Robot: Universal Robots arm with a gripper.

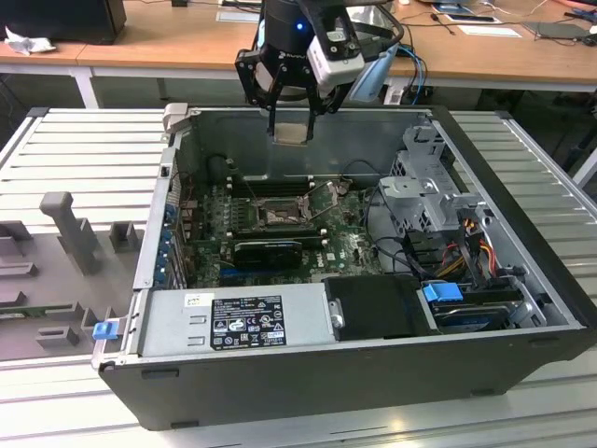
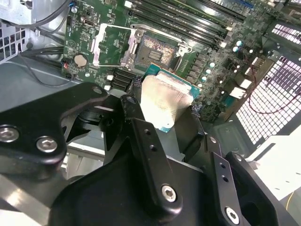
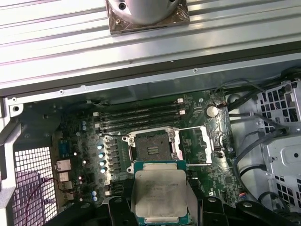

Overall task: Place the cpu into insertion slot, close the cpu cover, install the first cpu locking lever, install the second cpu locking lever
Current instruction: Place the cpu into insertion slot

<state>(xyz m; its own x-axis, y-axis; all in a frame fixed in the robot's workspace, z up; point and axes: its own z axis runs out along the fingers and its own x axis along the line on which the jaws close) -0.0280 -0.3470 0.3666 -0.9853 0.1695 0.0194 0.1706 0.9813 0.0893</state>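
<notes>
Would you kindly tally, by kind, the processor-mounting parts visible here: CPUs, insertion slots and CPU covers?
cpu: 1, held in the gripper
insertion slot: 1, uncovered
cpu cover: 1, swung open beside the slot
Total: 3

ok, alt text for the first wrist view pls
The gripper holds the cpu over the green motherboard, with the insertion slot open and bare just beyond it. The cpu cover is swung open beside the slot, all inside an open computer case.
</notes>
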